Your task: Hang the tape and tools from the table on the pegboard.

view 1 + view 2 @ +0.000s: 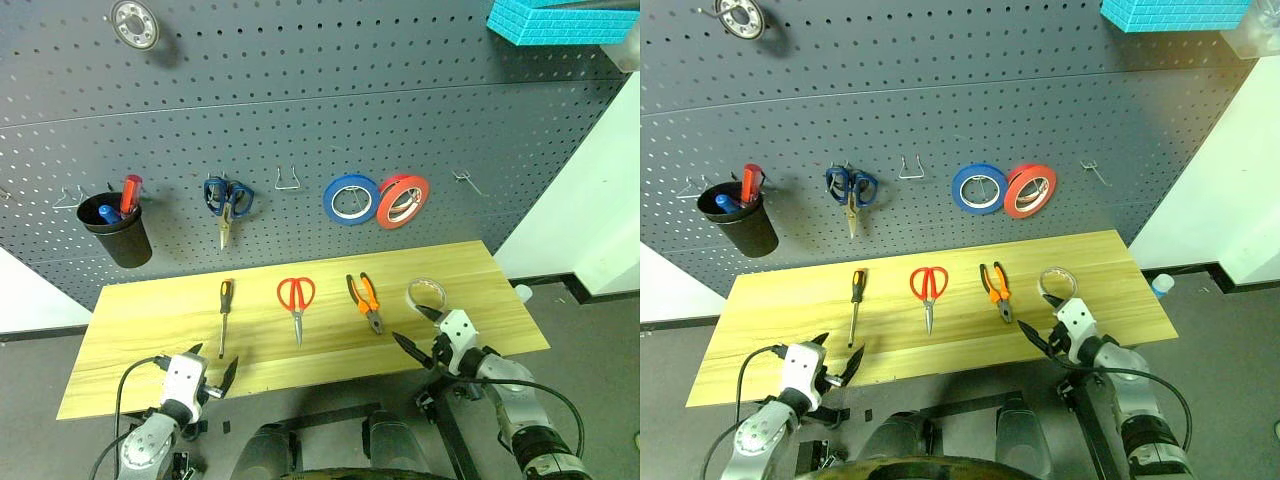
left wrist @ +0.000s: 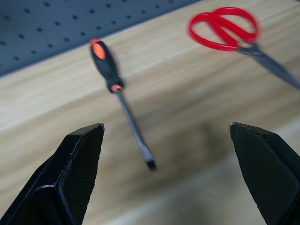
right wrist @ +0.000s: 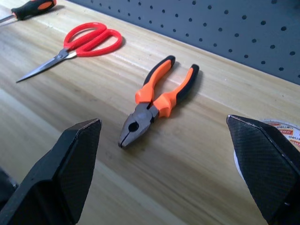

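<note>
Both the left gripper (image 1: 212, 362) and right gripper (image 1: 417, 329) hover spread wide and empty at the table's (image 1: 140, 345) near edge, before the screwdriver (image 1: 225, 311), scissors (image 1: 296, 300), pliers (image 1: 365, 299) and tape (image 1: 426, 294) with unreadable print, the pegboard (image 1: 300, 110) beyond.

My left gripper (image 1: 214, 364) hangs with jaws wide at the near edge of the table (image 1: 140, 318); bare wood lies between it and the screwdriver (image 1: 225, 311). My right gripper (image 1: 418, 332) is likewise spread, the pliers (image 1: 365, 301) ahead of it and the tape (image 1: 426, 293) just beside its outer finger. The red-handled scissors (image 1: 296, 302) lie between screwdriver and pliers, all well apart, with lanes between. On the pegboard (image 1: 300, 110), blue-handled scissors (image 1: 228, 203), blue roll (image 1: 350, 199), red roll (image 1: 403, 200) and black cup (image 1: 117, 228) occupy positions. One hook (image 1: 288, 180) between scissors and rolls and another (image 1: 466, 182) beyond the red roll stand bare.
</note>
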You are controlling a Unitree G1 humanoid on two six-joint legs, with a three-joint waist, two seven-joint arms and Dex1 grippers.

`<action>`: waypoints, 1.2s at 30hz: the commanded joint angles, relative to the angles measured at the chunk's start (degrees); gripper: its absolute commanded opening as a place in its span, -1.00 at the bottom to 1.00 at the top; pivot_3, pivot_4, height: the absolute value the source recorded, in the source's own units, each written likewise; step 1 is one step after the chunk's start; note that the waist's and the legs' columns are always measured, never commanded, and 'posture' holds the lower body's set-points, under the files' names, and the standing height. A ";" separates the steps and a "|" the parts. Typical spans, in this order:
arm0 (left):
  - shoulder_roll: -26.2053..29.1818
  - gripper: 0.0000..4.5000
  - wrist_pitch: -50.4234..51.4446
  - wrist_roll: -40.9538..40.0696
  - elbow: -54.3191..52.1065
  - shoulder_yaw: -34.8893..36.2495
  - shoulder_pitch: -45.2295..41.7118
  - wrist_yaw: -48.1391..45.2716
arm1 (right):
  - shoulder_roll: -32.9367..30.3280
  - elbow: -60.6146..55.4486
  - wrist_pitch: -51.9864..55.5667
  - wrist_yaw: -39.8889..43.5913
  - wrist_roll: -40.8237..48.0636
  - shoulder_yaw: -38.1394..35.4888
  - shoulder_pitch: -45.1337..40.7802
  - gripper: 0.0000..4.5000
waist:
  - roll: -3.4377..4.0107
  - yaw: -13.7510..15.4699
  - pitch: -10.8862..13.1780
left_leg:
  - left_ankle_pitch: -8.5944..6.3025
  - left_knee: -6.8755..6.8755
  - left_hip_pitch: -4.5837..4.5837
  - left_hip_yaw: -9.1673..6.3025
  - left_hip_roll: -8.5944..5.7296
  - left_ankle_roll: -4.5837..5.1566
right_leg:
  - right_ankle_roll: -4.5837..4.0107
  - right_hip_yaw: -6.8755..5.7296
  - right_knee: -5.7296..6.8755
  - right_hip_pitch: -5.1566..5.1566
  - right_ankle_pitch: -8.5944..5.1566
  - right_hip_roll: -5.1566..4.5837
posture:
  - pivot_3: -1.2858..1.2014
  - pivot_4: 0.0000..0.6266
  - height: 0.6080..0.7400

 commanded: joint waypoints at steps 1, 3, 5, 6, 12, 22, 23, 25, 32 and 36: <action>0.96 0.98 -0.62 -2.45 -2.41 1.81 0.20 -2.27 | -0.74 -1.62 -0.54 0.93 0.57 -0.65 -0.34 1.00 | 0.00 0.02 0.00 | 0.00 0.01 0.00 0.00 0.00 0.00 | 0.00 0.00 0.00 0.00 0.00 0.00 | 0.02 -0.86 1.00; 1.12 0.98 -0.55 -2.70 -2.49 2.11 0.22 -2.69 | -0.83 -1.66 -0.43 1.16 0.60 -0.75 -0.38 1.00 | 0.00 0.03 0.00 | -0.03 0.03 -0.01 0.00 0.00 -0.05 | 0.00 -0.01 0.00 0.01 0.00 0.00 | 0.02 -0.86 1.00; 1.05 0.98 -0.49 -2.59 -2.40 2.18 0.09 -2.71 | -0.94 -1.82 -0.21 1.16 0.50 -0.82 -0.46 1.00 | 0.00 -0.01 0.00 | -0.08 0.02 -0.02 0.00 0.00 -0.14 | 0.00 -0.01 -0.05 0.02 0.00 0.00 | 0.02 -0.85 1.00; 0.90 0.98 -0.48 -2.42 -2.39 2.15 0.03 -2.71 | -1.00 -1.87 -0.08 1.09 0.38 -0.82 -0.54 1.00 | 0.00 -0.01 0.00 | -0.07 0.01 -0.03 0.00 0.00 -0.11 | 0.00 -0.01 -0.06 0.02 0.00 0.00 | 0.02 -0.85 1.00; -0.10 0.98 0.58 -1.28 -5.34 1.43 0.83 -1.98 | -1.34 -2.03 0.37 0.79 0.15 -0.88 -0.69 1.00 | 0.01 0.05 0.02 | -0.02 -0.02 -0.02 0.00 0.00 0.03 | 0.00 0.00 -0.06 0.01 0.00 0.00 | 0.02 -0.84 1.00; -0.71 0.98 5.09 -0.62 -12.38 0.55 2.48 -1.29 | -1.68 -2.18 1.08 0.85 0.27 -0.88 -0.58 1.00 | 0.00 0.02 0.08 | -0.03 0.00 -0.03 0.01 0.00 0.02 | 0.00 0.00 -0.07 0.02 0.00 0.00 | 0.02 -0.83 1.00; -0.70 0.98 5.47 -0.56 -12.76 0.48 2.47 -1.16 | -1.69 -2.17 1.10 0.84 0.25 -0.89 -0.55 1.00 | 0.00 0.02 0.09 | -0.03 0.00 -0.03 0.01 0.00 0.02 | 0.00 0.00 -0.07 0.02 -0.01 0.00 | 0.02 -0.83 1.00; -0.67 0.98 6.30 -0.39 -13.70 0.42 2.50 -0.91 | -1.74 -2.31 1.18 0.88 0.33 -0.95 -0.42 1.00 | -0.01 0.02 0.14 | -0.03 0.00 -0.02 0.01 0.00 0.02 | 0.00 0.00 -0.07 0.01 -0.01 0.00 | 0.02 -0.82 1.00; -0.45 0.98 7.40 -0.03 -14.73 0.65 2.92 -0.94 | -1.71 -2.16 1.24 0.54 0.28 -1.05 -0.46 1.00 | 0.04 0.00 0.20 | -0.03 0.00 -0.03 0.01 0.00 0.02 | 0.00 0.00 -0.07 0.01 -0.01 0.00 | 0.02 -0.82 1.00; -0.36 0.98 7.12 0.17 -14.61 0.61 3.41 -1.05 | -1.83 -1.82 1.08 0.39 0.10 -0.99 -0.62 1.00 | 0.01 0.00 0.25 | -0.04 0.00 -0.03 0.01 0.00 0.02 | 0.00 0.00 -0.08 0.01 -0.01 0.00 | 0.02 -0.82 1.00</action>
